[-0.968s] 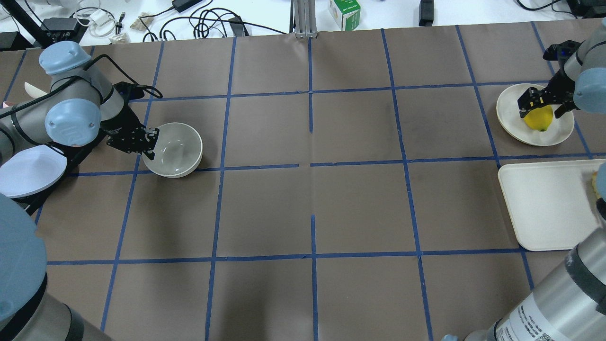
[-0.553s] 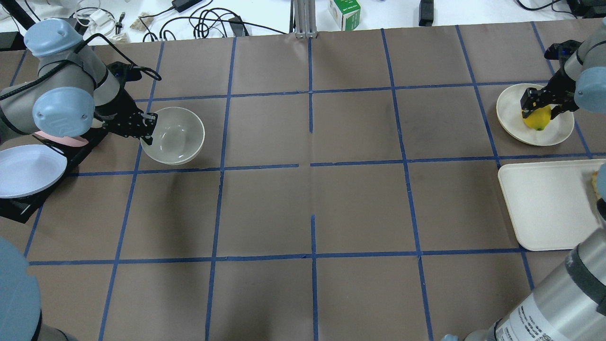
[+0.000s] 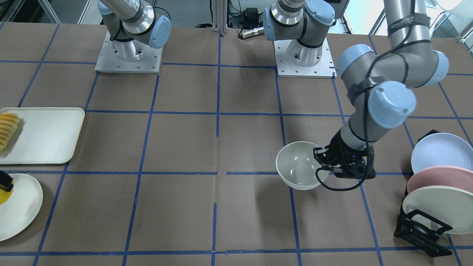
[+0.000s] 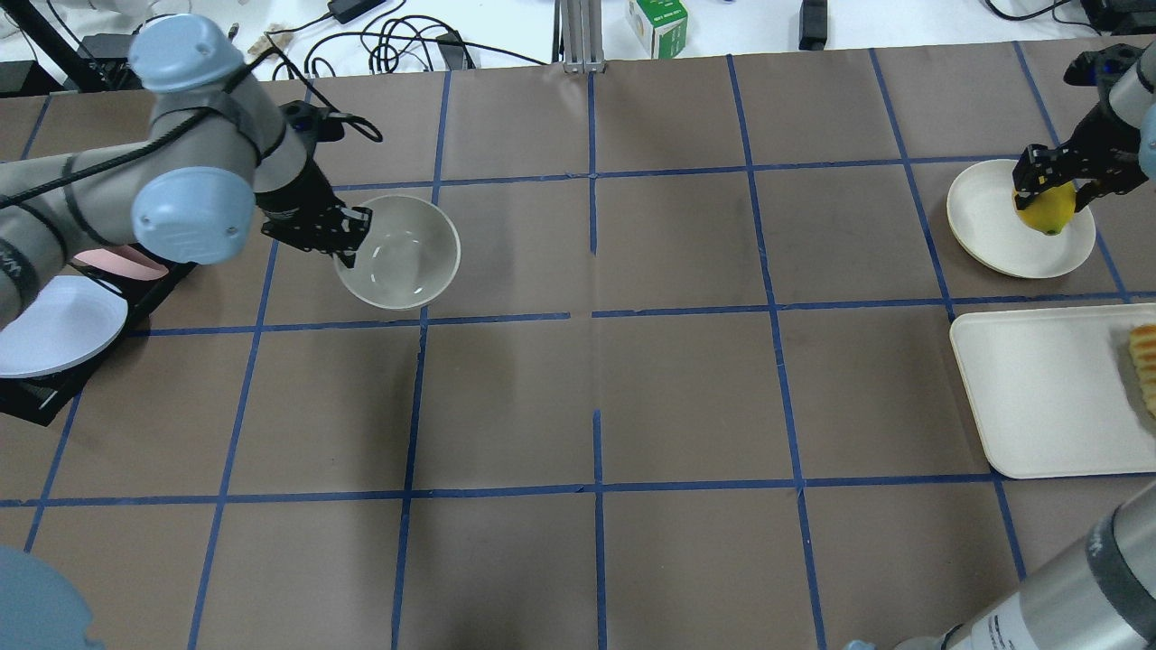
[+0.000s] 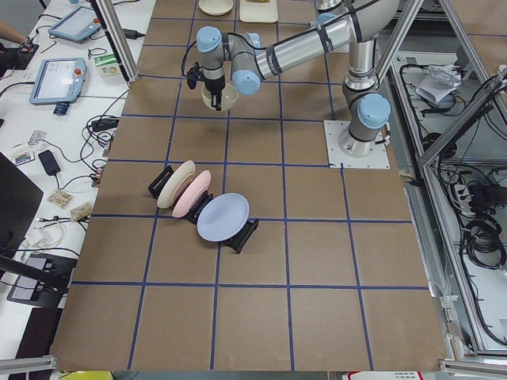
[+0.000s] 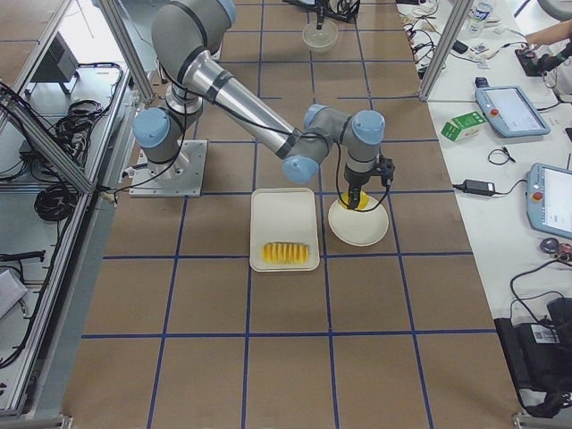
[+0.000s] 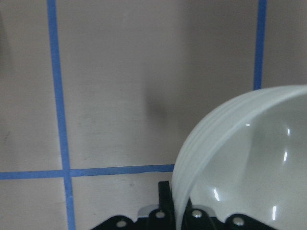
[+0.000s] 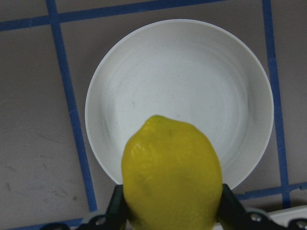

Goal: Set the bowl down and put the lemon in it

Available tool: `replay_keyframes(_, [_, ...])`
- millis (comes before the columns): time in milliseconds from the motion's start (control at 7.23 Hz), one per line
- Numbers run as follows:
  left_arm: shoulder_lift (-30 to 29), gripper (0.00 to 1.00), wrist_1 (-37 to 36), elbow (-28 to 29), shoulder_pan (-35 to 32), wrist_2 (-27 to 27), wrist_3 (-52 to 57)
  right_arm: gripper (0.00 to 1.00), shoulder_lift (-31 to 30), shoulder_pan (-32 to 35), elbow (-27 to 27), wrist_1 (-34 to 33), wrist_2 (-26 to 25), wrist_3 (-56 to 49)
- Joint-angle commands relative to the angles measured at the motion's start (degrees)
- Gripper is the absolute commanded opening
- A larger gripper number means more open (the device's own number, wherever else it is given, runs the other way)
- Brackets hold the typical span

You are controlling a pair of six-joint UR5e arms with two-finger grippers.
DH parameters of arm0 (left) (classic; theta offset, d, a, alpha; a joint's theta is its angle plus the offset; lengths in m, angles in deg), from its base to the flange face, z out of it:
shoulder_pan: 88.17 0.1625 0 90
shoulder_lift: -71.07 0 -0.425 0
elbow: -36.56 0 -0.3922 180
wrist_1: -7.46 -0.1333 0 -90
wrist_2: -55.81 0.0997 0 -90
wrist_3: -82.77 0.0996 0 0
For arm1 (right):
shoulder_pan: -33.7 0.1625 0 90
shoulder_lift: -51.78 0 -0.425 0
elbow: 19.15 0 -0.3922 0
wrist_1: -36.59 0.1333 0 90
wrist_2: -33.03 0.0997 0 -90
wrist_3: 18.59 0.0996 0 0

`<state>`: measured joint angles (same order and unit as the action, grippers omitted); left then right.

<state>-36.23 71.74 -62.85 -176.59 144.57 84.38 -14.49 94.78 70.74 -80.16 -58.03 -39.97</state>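
Note:
My left gripper [image 4: 348, 236] is shut on the rim of the cream-white bowl [image 4: 399, 254] and holds it above the table's left half; the bowl also shows in the front view [image 3: 298, 165] and the left wrist view [image 7: 249, 163]. My right gripper [image 4: 1048, 185] is shut on the yellow lemon [image 4: 1048, 211] and holds it lifted over the flat cream plate [image 4: 993, 226] at the far right. In the right wrist view the lemon [image 8: 171, 181] fills the space between the jaws, with the plate [image 8: 192, 86] below it.
A cream tray [image 4: 1039, 397] with a ridged bread roll lies in front of the plate. A black rack [image 3: 421, 227] holding lavender, pink and cream plates [image 3: 439, 151] stands at the left end. Cables and a green box [image 4: 657, 25] lie beyond the far edge.
My left gripper has carried the bowl to the right, toward the table's middle. My right gripper has lifted the lemon off the plate and moved it slightly right.

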Motion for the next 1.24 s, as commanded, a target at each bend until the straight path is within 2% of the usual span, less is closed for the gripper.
replay_keyframes(0, [-2.55, 0.00, -3.60, -0.60, -11.63, -7.13, -19.64, 0.00, -4.29, 1.48, 0.02, 5.38, 0.26, -0.07])
replay_keyframes(138, [-4.04, 0.00, -5.45, -1.05, -14.29, -10.50, -23.55, 0.00, -5.09, 3.58, 0.02, 6.00, 0.00, 0.11])
replay_keyframes(415, [-7.73, 0.00, -7.58, -0.62, -14.41, -14.48, -22.80, 0.00, -7.55, 5.09, 0.02, 8.29, 1.22, 0.98])
replay_keyframes(830, [-10.02, 0.00, -7.49, -0.17, -14.23, -12.40, -21.83, 0.00, -8.87, 12.19, -0.07, 8.29, 2.11, 6.05])
replay_keyframes(968, [-10.55, 0.60, -7.58, 0.00, -14.23, -7.68, -21.57, 0.00, -9.22, 14.83, -0.07, 8.21, 2.11, 7.30])
replay_keyframes(1106, [-10.39, 1.00, -7.58, 0.18, -14.23, -7.03, -21.65, 0.00, -9.23, 17.20, -0.07, 8.29, 2.11, 10.36])
